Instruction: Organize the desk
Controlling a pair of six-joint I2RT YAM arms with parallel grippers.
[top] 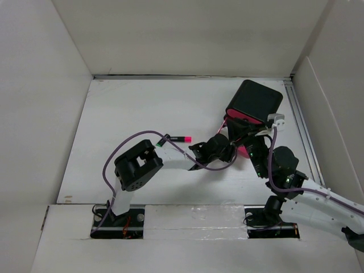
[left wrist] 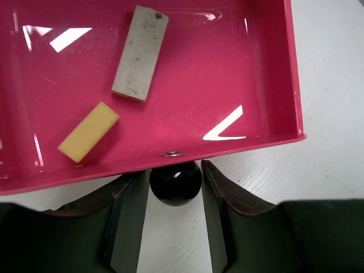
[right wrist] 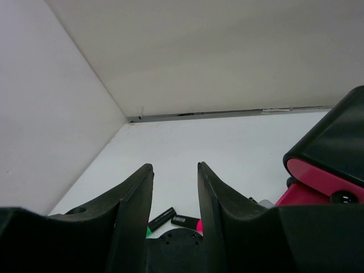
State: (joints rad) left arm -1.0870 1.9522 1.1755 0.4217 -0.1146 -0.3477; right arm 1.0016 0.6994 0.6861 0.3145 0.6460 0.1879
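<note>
Desk (top: pixel 131 114) lies white and flat beneath both arms, with the left gripper (left wrist: pixel 175 172) low over its far right part.
The left gripper is clamped on the black knob (left wrist: pixel 175 183) of an open pink drawer (left wrist: pixel 227 74) that holds a speckled white eraser (left wrist: pixel 140 53) and a yellow eraser (left wrist: pixel 89 131). The right gripper (right wrist: pixel 175 182) hangs above the desk beside the black box (top: pixel 254 101), fingers parted around nothing.

A plain white back wall (top: pixel 187 34), left wall (top: pixel 34 114) and right wall (top: pixel 335 108) enclose the scene.
</note>
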